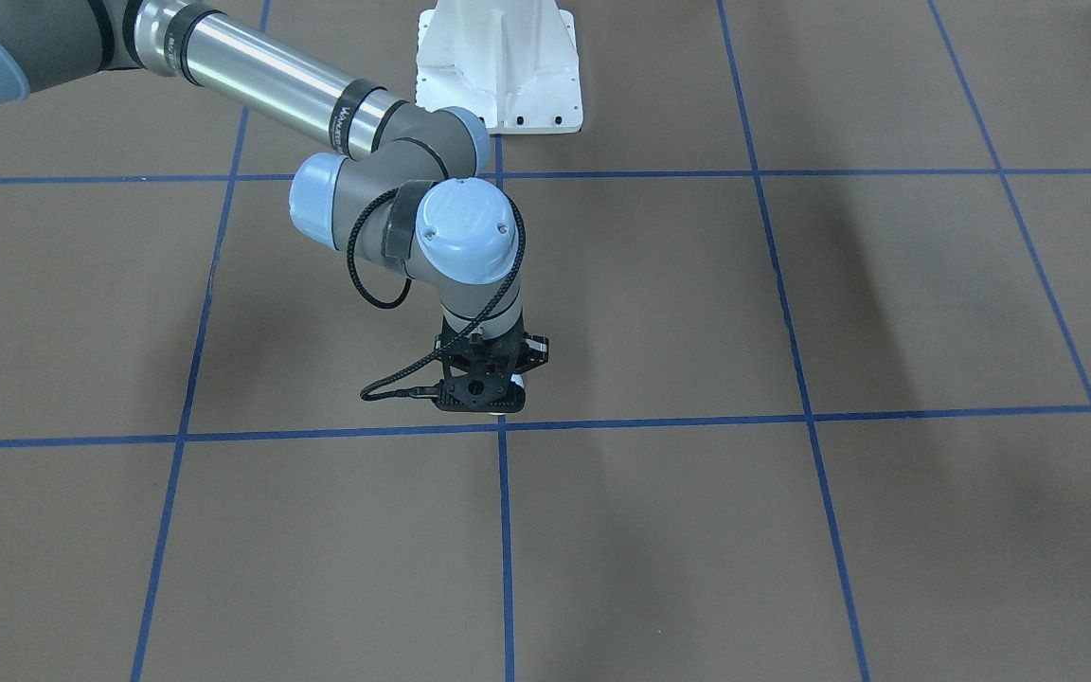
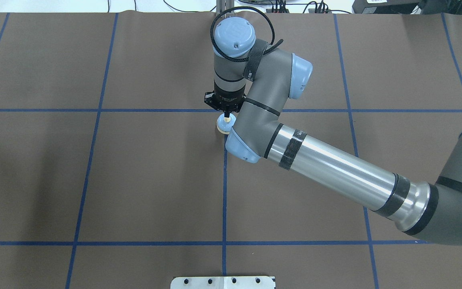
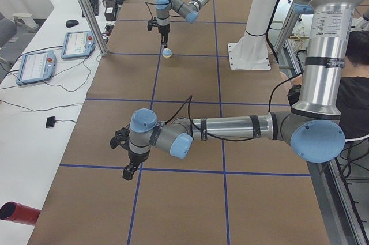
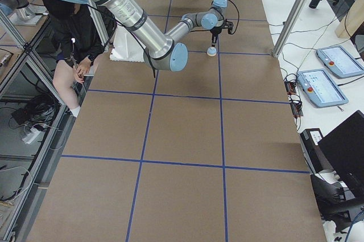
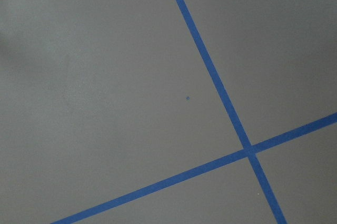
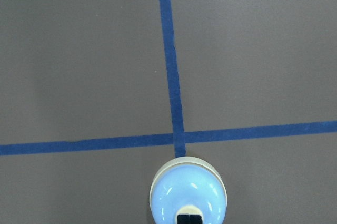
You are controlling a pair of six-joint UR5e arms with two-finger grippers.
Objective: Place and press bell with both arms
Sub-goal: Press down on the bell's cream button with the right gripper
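Observation:
The light-blue bell (image 2: 223, 125) with its cream base stands on the brown table at a crossing of blue tape lines. It also shows in the right wrist view (image 6: 188, 195) and the exterior right view (image 4: 211, 52). My right gripper (image 2: 227, 115) points straight down over it, jaws shut, tips on the cream button. In the front-facing view the right gripper (image 1: 481, 393) hides nearly all of the bell. My left gripper (image 3: 127, 171) hangs low over the table far from the bell, in the exterior left view only; it is wide open.
The white mounting pedestal (image 1: 498, 66) stands at the table's robot side. A red cylinder (image 3: 17, 213) lies at the table's left end. Tablets (image 3: 78, 44) and cables lie on the side bench. A seated person (image 4: 74, 31) is beside the table.

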